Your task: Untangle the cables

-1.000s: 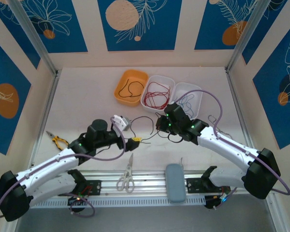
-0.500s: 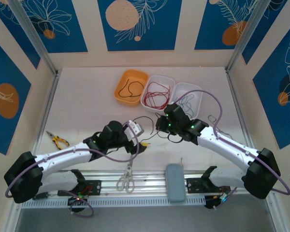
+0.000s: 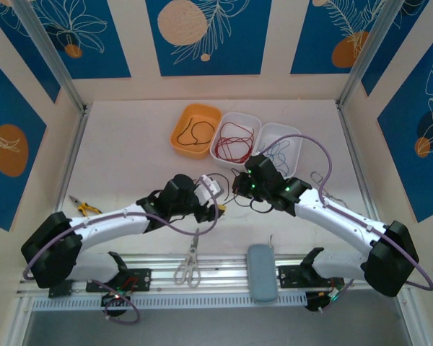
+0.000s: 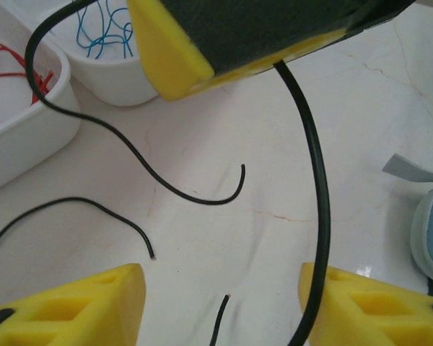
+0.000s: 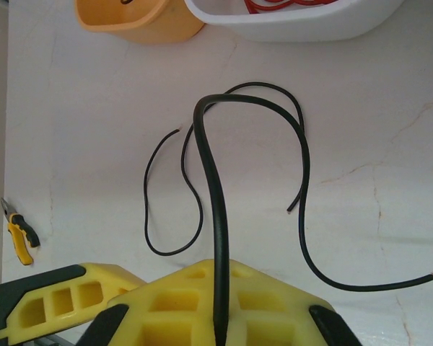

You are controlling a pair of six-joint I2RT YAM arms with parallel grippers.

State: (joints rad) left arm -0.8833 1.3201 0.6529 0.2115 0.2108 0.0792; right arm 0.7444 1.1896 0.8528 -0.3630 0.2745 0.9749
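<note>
right gripper [image 5: 218,303] is clamped tight on a black cable [image 5: 209,144], just in front of the middle tub [image 5: 289,27]. the cable arches up out of its jaws, with loose black strands lying on the table [image 3: 130,144] in front of the tub too. left gripper [image 4: 216,310] sits right beside it, jaws spread, that cable running past one jaw. red cables [image 3: 234,140] are inside the tub, blue cables [image 4: 105,29] in the next tub [image 4: 123,79] to its right.

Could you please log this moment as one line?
right pincer: shut on black cable | left pincer: open, beside it
</note>
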